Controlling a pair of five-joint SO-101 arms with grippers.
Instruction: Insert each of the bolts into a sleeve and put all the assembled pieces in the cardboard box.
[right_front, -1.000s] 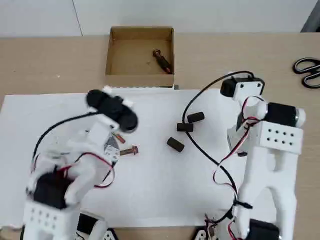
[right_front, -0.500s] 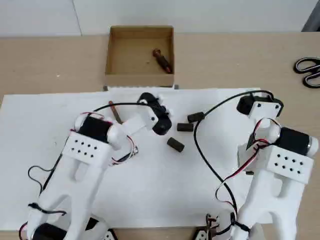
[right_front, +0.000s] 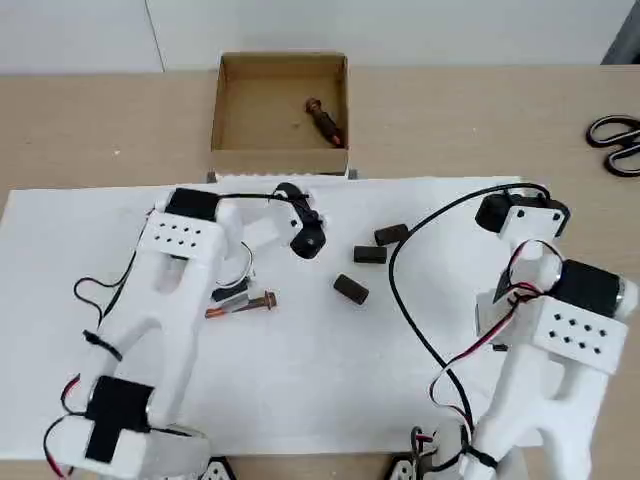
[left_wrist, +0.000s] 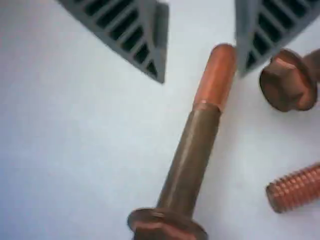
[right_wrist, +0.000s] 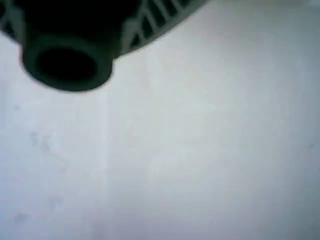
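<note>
My left gripper (left_wrist: 200, 75) is open, its grey fingers (left_wrist: 135, 35) on either side of the tip of a copper bolt (left_wrist: 192, 150) lying on the white paper. Two more bolts (left_wrist: 287, 82) lie right beside it. From above, the left gripper (right_front: 232, 292) hangs over this bolt cluster (right_front: 258, 301). My right gripper (right_wrist: 85, 22) is shut on a black sleeve (right_wrist: 67, 64), held just above the paper at the right (right_front: 490, 318). Three loose black sleeves (right_front: 369, 254) lie mid-sheet. The cardboard box (right_front: 228, 100) holds one assembled piece (right_front: 325, 120).
The white paper sheet (right_front: 330, 380) covers the near half of the wooden table. Scissors (right_front: 615, 135) lie at the far right edge. A black cable (right_front: 400, 290) from the right arm loops across the paper next to the sleeves.
The left arm rose from a folded pose, swung out toward the sleeves, then came back and down over the bolts. The right arm shifted right and toward the near edge, then kept still.
</note>
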